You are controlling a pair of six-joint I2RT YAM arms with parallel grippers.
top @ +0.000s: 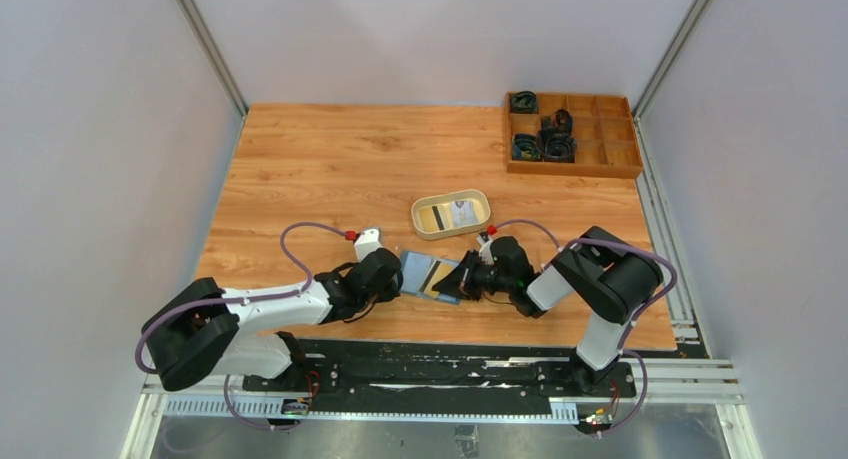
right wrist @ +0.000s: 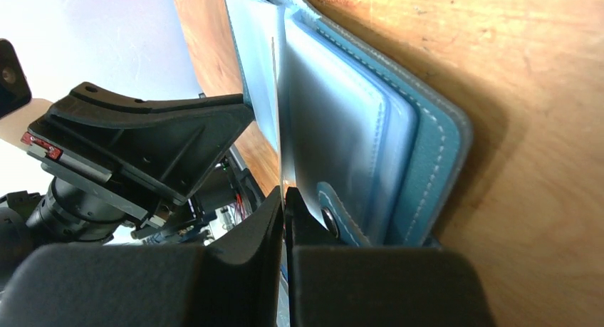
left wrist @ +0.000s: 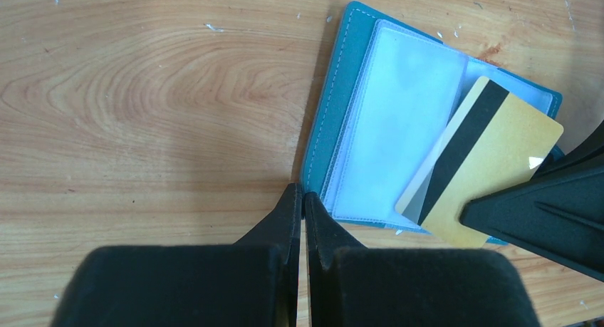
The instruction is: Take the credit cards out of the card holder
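The teal-blue card holder [top: 413, 269] lies open on the wooden table between my two grippers, its clear sleeves facing up [left wrist: 399, 127]. A yellowish credit card [left wrist: 498, 152] with a dark stripe sticks out of its right side, partly drawn out. My right gripper [top: 457, 279] is shut on that card's outer corner; in the right wrist view the card [right wrist: 277, 113] runs edge-on into the closed gripper [right wrist: 285, 195], next to the holder's closing tab [right wrist: 335, 216]. My left gripper [left wrist: 303, 195] is shut, its tips at the holder's near left edge.
A beige oval tray [top: 418, 219] stands just behind the holder, with two cards [top: 437, 217] lying in it. A wooden compartment box [top: 600, 157] with dark items sits at the back right. The table's near edge lies close in front of both grippers.
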